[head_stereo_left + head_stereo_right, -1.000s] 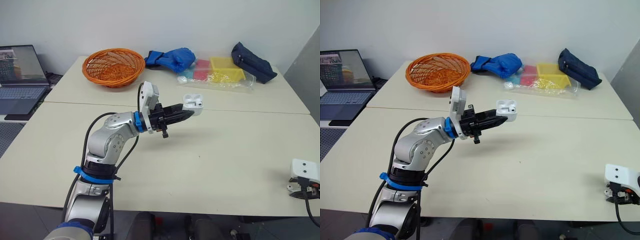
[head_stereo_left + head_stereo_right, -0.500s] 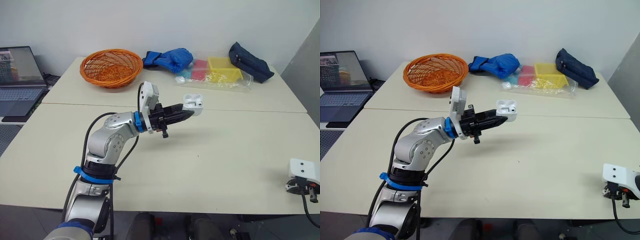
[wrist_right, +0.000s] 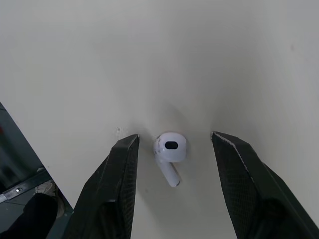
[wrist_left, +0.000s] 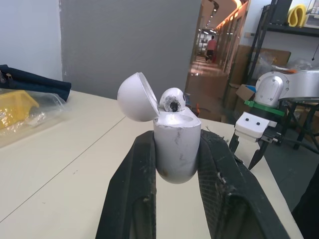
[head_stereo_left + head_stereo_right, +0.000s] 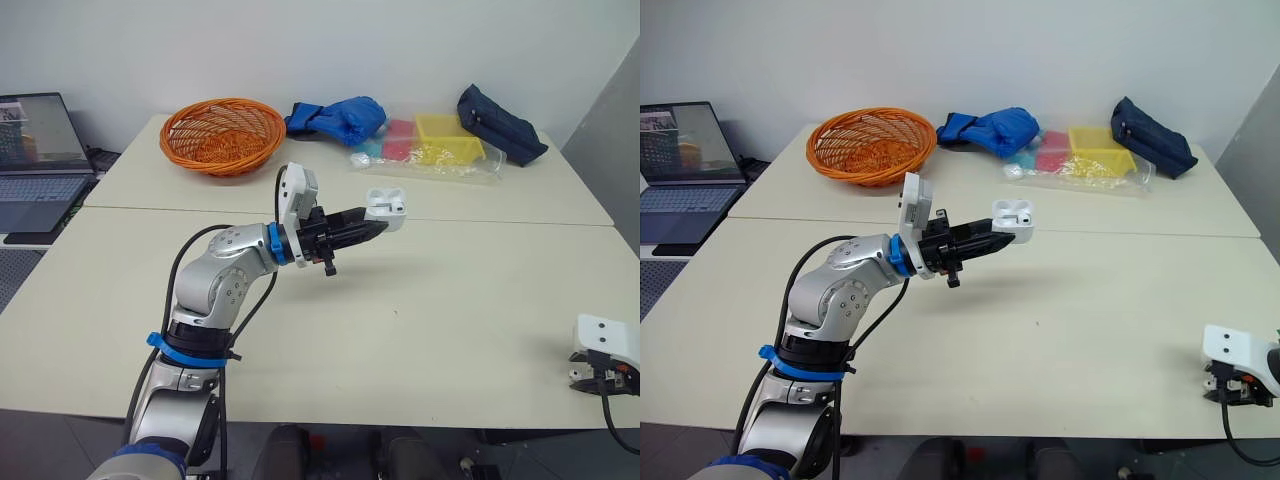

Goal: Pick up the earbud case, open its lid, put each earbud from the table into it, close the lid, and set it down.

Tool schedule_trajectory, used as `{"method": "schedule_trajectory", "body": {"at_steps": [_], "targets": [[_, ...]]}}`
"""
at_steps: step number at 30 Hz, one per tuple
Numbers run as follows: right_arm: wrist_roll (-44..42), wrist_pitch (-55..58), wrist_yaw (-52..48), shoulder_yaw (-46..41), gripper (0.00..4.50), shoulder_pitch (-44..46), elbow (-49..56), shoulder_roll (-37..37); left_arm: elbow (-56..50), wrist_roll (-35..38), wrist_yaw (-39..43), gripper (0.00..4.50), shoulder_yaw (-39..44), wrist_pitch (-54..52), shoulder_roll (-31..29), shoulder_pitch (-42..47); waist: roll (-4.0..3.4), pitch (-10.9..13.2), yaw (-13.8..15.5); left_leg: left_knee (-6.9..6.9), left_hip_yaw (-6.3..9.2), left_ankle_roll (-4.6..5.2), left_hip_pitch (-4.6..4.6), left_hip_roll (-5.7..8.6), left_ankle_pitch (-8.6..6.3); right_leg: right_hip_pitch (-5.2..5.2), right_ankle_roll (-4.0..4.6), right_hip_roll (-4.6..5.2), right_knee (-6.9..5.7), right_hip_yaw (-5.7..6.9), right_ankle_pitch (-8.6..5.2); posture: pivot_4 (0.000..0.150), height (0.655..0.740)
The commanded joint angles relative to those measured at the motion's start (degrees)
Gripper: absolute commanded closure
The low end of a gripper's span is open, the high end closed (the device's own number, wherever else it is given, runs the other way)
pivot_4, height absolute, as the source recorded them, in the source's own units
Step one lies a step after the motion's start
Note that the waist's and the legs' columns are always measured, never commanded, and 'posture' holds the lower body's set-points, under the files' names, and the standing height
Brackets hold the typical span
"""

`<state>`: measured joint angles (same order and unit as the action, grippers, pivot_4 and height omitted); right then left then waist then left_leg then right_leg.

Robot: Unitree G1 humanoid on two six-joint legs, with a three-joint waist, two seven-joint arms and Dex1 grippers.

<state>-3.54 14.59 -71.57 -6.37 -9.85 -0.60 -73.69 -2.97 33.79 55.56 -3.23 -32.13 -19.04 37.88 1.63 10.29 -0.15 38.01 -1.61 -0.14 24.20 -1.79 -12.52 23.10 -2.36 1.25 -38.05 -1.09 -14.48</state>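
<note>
Free over the middle and near edge of the table [image 5: 450, 330]. Blocked along the far edge by basket [image 5: 222, 133], blue bundle [image 5: 340, 115], clear bag [image 5: 430, 150], dark pouch [image 5: 500, 125]. Apparently at the near right corner, slim gaps beside the earbud [image 3: 169, 152] between spread fingers of the right gripper [image 3: 174, 135].

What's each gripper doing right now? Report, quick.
Left gripper: shut on the earbud case, lid open, seated earbud inside.
Right gripper: open, straddling the loose earbud on the table, not gripping it.
</note>
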Motion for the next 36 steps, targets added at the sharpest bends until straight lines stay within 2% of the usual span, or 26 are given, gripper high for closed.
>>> {"method": "schedule_trajectory", "body": {"at_steps": [1, 15, 18, 22, 29, 36], "targets": [[-1.2, 1.1, -0.7, 0.2, 2.12, -0.3, 2.1, 1.1, -2.1, 0.2, 0.0, 3.74, 0.1, 0.5, -0.3, 1.4, 0.0, 0.0, 0.0, 0.0, 0.0, 0.0, 0.0, 0.0, 0.0, 0.0, 0.0, 0.0, 0.0, 0.0, 0.0, 0.15, 0.74], [0.2, -1.3, -0.7, 0.6, 2.12, -0.6, -0.6, 1.1, -2.6, 0.3, -0.1, 3.74, 0.1, 0.4, -0.5, 1.2, 0.0, 0.0, 0.0, 0.0, -0.01, 0.0, 0.0, 0.0, 0.0, 0.0, 0.0, 0.0, 0.02, -0.03, 0.0, 0.15, 0.74], [0.5, -2.0, -0.6, 0.8, 2.7, -0.6, -1.3, 1.2, -2.7, 0.3, -0.2, 3.74, 0.1, 0.3, -0.5, 1.2, 0.0, 0.0, 0.0, 0.0, -0.01, 0.0, 0.0, 0.01, 0.0, -0.02, -0.01, 0.01, 0.02, -0.02, 0.0, 0.15, 0.74], [0.6, -3.0, -1.0, 0.3, 4.08, -1.5, -2.0, 1.0, -2.7, 0.3, -0.2, 3.74, 0.1, 0.2, -0.7, 1.2, 0.03, 0.0, 0.0, 0.03, -0.01, 0.0, -0.04, 0.01, 0.0, -0.05, -0.01, 0.01, 0.02, -0.05, 0.01, 0.15, 0.74], [-2.2, 0.2, -0.3, -1.0, 4.17, 1.6, 0.9, 2.9, -2.7, 0.2, -0.1, 3.74, -0.1, 0.6, -0.5, 1.0, 0.06, 0.0, 0.0, 0.02, 0.02, -0.01, -0.43, 0.01, -0.01, -0.53, 0.17, 0.03, 0.14, 0.03, -0.11, 0.15, 0.74], [-12.6, 17.7, 5.4, -7.0, 4.17, 7.4, 17.4, 9.4, -0.7, -1.0, -1.0, 3.74, -0.1, 2.8, 0.9, 1.3, -0.08, 0.0, -0.3, -0.01, 0.1, -0.01, -0.47, 0.0, 0.0, -0.49, 0.05, 0.02, 0.04, -0.01, 0.01, 0.15, 0.74]]}}
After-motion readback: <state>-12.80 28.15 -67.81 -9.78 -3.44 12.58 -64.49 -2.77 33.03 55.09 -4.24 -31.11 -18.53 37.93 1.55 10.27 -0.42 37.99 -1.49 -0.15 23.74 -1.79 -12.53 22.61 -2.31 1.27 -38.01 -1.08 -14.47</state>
